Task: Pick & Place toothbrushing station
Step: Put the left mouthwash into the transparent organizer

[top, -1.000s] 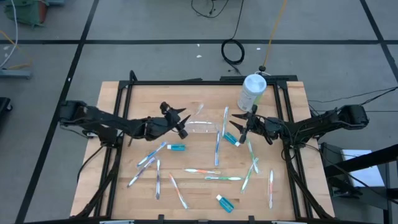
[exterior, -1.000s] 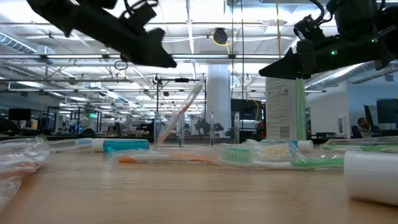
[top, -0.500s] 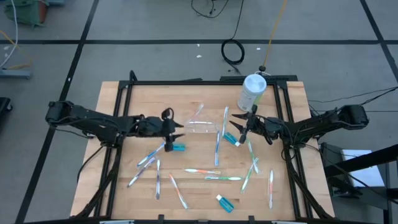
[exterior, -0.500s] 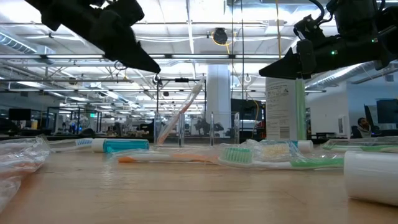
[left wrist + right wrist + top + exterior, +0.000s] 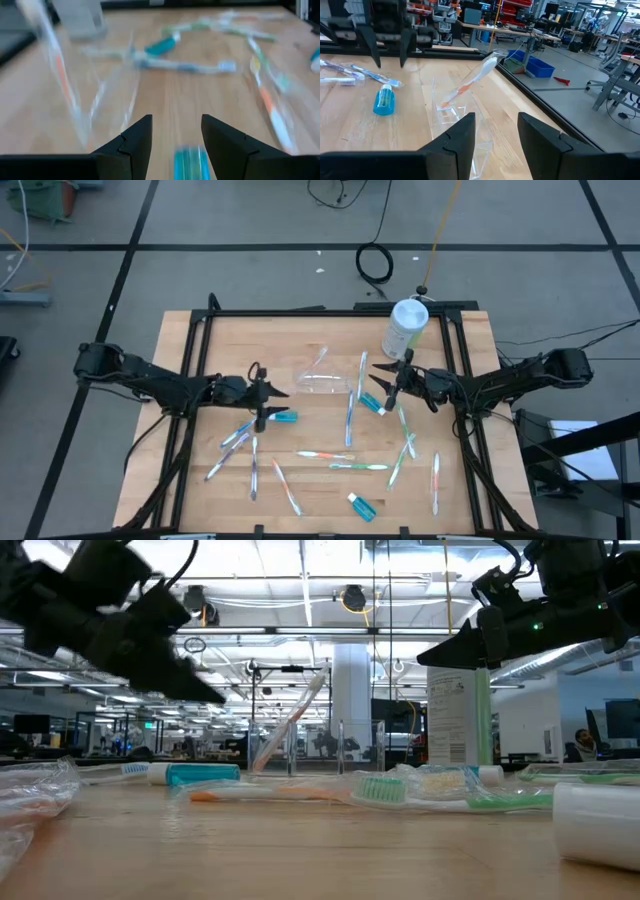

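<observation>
The small clear plastic toothbrush holder [image 5: 322,383] sits on the pale wooden tabletop [image 5: 220,350] near its far middle, nearly see-through against the grain, with a white-and-orange toothbrush [image 5: 471,80] leaning in it. The left gripper [image 5: 264,399] hovers just beside a teal tube [image 5: 284,417], jaws apart and empty. The right gripper [image 5: 389,387] hangs near the tall white cylindrical canister [image 5: 405,327], jaws apart.
</observation>
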